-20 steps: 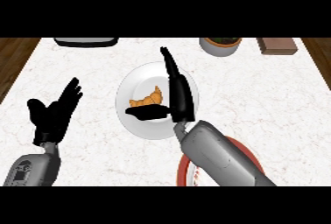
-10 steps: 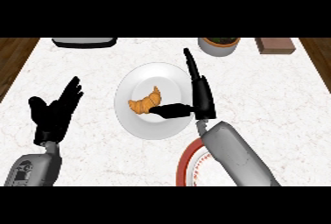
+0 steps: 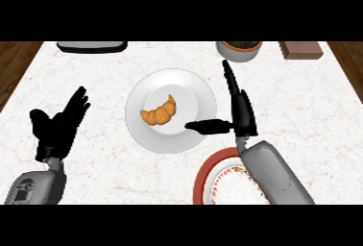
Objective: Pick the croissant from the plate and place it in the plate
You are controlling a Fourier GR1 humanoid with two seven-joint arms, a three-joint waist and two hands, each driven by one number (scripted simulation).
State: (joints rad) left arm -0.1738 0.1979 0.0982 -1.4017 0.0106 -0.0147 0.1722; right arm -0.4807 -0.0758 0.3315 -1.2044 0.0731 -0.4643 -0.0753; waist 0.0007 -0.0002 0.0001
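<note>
The right hand stands at the 3 o'clock edge of the round white plate, grey forearm entering from 5 o'clock. Its fingers are straight, pointing to 12 o'clock, thumb spread toward 9 o'clock over the plate's rim, holding nothing. The golden curved croissant lies on the plate's centre, long axis running from 1 to 7 o'clock. A red-rimmed patterned plate sits under the forearm on the white marble worktop. The left hand rests open at 9 o'clock.

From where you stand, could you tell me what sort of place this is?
Most likely a kitchen counter: a pale marble-look top, a croissant on a white plate, and a red-rimmed plate nearby.
</note>
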